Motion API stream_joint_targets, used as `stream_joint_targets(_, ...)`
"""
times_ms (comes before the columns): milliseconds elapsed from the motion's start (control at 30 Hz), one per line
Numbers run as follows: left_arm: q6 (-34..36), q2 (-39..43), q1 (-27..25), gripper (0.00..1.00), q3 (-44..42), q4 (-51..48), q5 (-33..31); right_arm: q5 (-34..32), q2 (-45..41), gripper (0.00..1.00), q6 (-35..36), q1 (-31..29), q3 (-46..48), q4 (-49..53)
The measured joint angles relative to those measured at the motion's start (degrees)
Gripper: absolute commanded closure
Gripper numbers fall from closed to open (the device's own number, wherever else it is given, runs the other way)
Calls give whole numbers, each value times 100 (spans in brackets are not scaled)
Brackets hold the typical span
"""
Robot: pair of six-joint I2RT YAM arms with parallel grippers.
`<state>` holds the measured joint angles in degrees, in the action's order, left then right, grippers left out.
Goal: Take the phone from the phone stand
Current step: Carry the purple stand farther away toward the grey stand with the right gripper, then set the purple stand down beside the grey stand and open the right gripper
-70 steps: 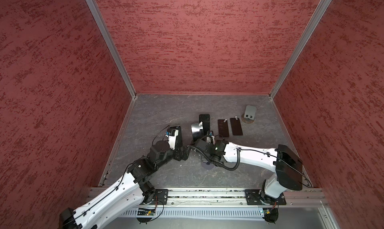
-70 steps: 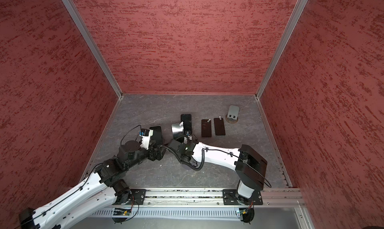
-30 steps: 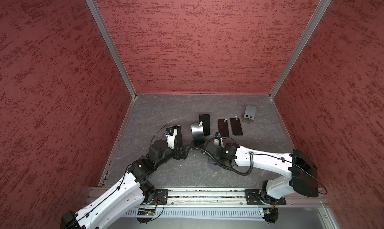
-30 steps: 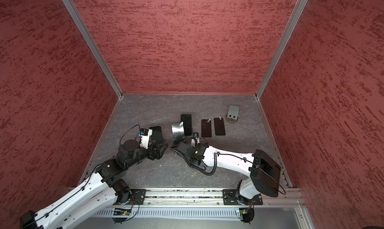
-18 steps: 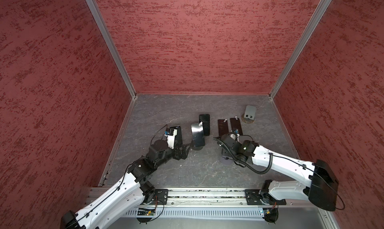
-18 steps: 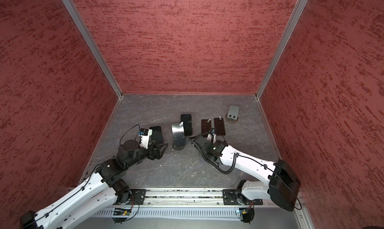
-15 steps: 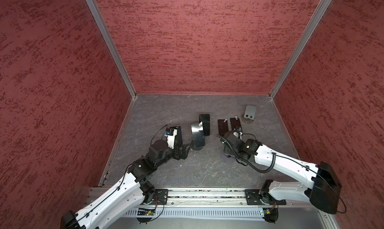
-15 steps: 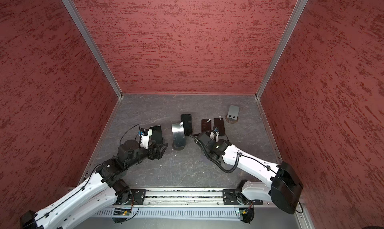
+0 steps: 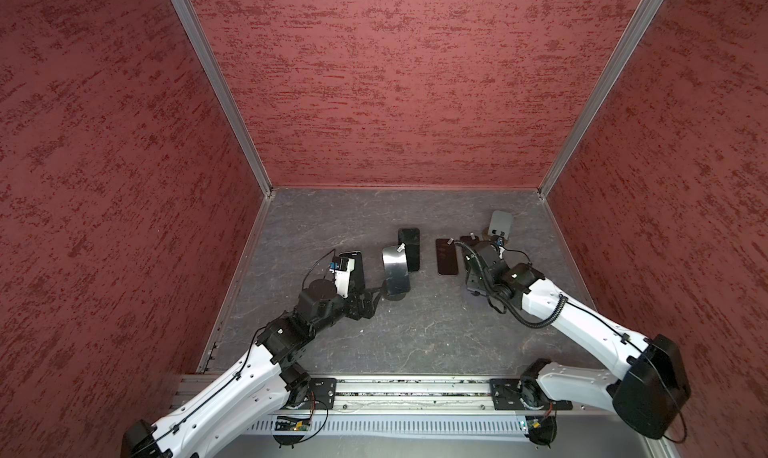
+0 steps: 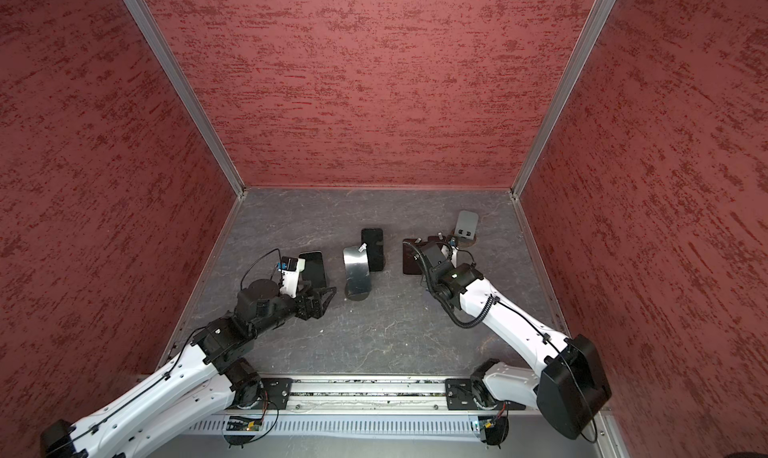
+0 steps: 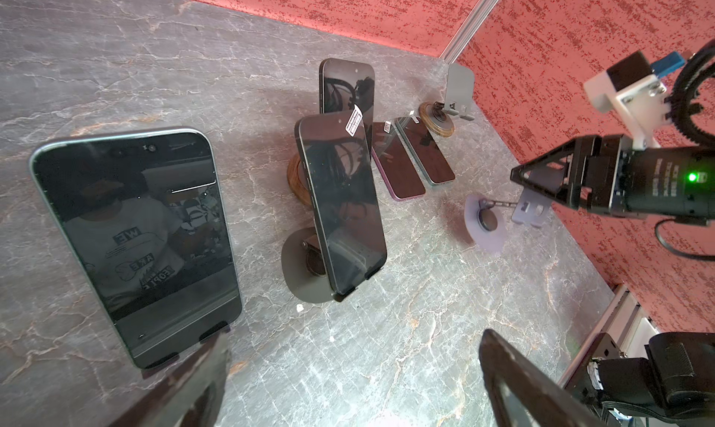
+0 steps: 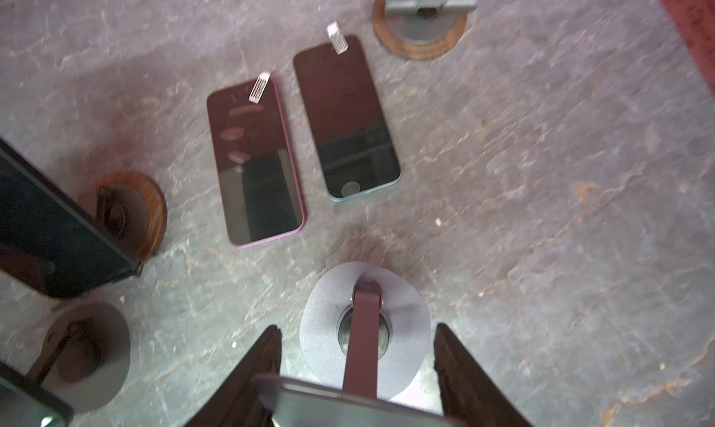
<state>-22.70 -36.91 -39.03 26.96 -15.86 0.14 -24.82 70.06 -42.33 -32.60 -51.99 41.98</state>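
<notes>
The left end effector is spread wide beside a phone on its phone stand. It mirrors the words "WE ARE". The right end effector pinches an empty stand.

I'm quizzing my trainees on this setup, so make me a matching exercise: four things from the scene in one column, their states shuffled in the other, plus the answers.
Things
1. purple-edged phone
2. wooden-based stand by the right wall
3. left gripper
4. phone nearest the left gripper

States
A. jaws wide open
B. lying flat on the table
C. propped up, not flat
D. holds no phone

Pairs: 1-B, 2-D, 3-A, 4-C
</notes>
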Motion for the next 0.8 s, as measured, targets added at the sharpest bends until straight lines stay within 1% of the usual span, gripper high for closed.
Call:
stream_joint_targets(233, 0, -4, 17, 1, 0, 0, -2, 15, 94, 44, 494, 619, -179, -232)
stream_joint_targets(567, 0, -116, 33, 1, 4, -4, -4, 35, 278, 44, 966, 1425, -297, -549)
stream_joint_targets(800, 2, -358, 50, 1, 90, -24, -7, 267, 380, 44, 1198, 2041, -299, -833)
